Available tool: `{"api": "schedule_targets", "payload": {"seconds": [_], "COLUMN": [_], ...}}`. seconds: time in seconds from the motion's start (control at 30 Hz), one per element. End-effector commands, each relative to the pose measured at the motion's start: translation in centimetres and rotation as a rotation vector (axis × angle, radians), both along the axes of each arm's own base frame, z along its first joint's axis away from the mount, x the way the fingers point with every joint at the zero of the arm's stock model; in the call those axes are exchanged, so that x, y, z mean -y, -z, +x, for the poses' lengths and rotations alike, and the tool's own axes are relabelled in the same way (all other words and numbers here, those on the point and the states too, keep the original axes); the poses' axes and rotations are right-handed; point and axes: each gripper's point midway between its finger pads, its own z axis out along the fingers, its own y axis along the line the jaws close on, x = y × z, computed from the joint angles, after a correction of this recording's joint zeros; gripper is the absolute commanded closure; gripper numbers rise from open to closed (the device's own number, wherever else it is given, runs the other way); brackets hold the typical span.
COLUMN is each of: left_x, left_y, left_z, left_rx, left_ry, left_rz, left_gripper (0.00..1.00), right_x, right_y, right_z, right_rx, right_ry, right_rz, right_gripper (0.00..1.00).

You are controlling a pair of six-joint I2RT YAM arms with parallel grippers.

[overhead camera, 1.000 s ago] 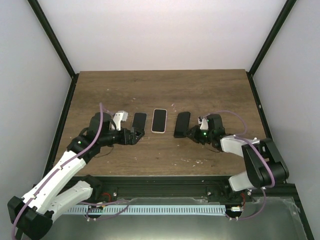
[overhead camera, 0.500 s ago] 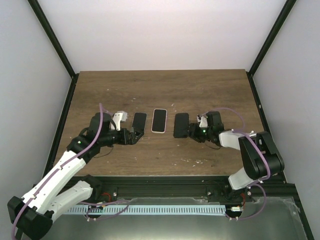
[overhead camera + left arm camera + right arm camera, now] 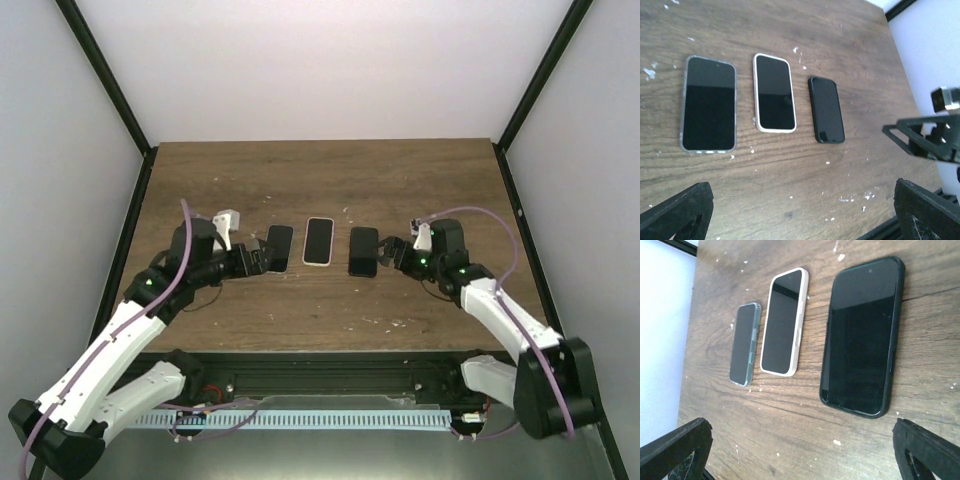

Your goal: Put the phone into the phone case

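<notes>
Three phones lie in a row on the wooden table (image 3: 320, 180), screens up. The right one is a black phone (image 3: 363, 250) (image 3: 862, 335) (image 3: 826, 109) with a black phone case rim around it. The middle phone (image 3: 318, 241) (image 3: 784, 322) (image 3: 774, 92) has a white case. The left phone (image 3: 278, 248) (image 3: 709, 110) (image 3: 745, 344) has a clear grey case. My right gripper (image 3: 392, 255) (image 3: 800, 455) stands open just right of the black phone, holding nothing. My left gripper (image 3: 255, 260) (image 3: 800, 215) is open beside the left phone, also with nothing in it.
White specks dot the wood in front of the phones. Black frame posts (image 3: 520, 110) stand at the table's back corners and white walls close it in. The right arm's gripper (image 3: 930, 142) shows at the right edge of the left wrist view.
My right gripper has opened, let go of the black phone and drawn back to the right. The black phone now lies flat and straight. My left arm has shifted slightly left.
</notes>
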Motion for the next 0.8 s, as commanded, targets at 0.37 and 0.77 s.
{"api": "schedule_targets", "payload": {"seconds": [0.37, 0.77], "left_x": [-3.2, -2.3], "left_y": [-7.1, -7.0], "left_z": [0.9, 0.2], "left_rx": [0.164, 0.159], "left_ry": [-0.160, -0.122], "left_rz": [0.012, -0.058], "left_gripper": [0.00, 0.00], "right_x": [2.9, 3.4], "right_y": [-15.2, -17.6], "right_z": [-5.5, -7.8], "right_rx": [0.374, 0.454], "right_ry": [0.062, 0.073], "right_rz": [0.017, 0.058], "right_gripper": [0.00, 0.00]}}
